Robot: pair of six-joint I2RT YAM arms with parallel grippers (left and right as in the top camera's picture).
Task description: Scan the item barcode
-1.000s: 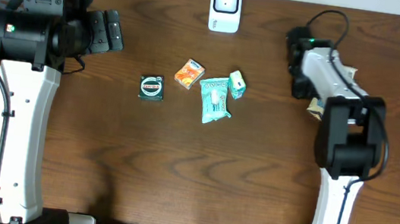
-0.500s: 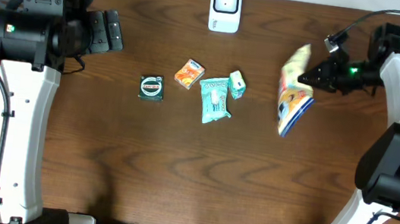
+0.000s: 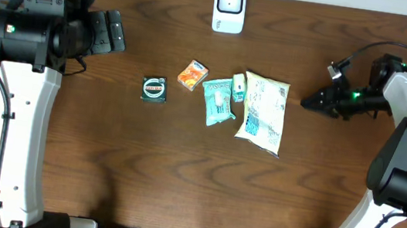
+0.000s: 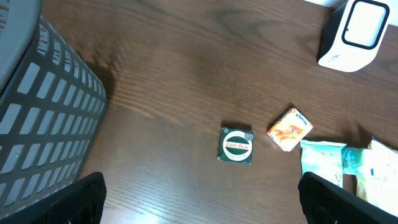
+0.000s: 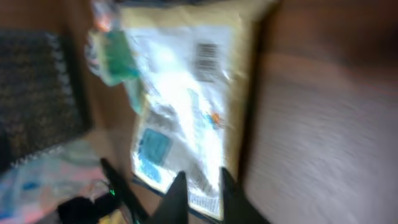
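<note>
A pale yellow snack bag (image 3: 262, 112) lies flat on the table, its barcode (image 5: 207, 53) facing up. My right gripper (image 3: 306, 102) hovers just right of the bag, apart from it. Its jaws stand slightly open with nothing between them (image 5: 200, 186). The white scanner (image 3: 229, 7) stands at the table's back middle. My left gripper (image 3: 116, 32) hangs wide open and empty at the back left. In the left wrist view, its fingertips (image 4: 81, 199) show only at the bottom corners.
Left of the bag lie a small green box (image 3: 239, 86), a teal tissue pack (image 3: 218, 101), an orange packet (image 3: 192, 74) and a dark green tin (image 3: 154, 88). A grey basket (image 4: 37, 124) stands at the table's left edge.
My right gripper let go of the yellow bag, which dropped from the air onto the table beside the other items. The jaws parted slightly. The left arm has not moved.
</note>
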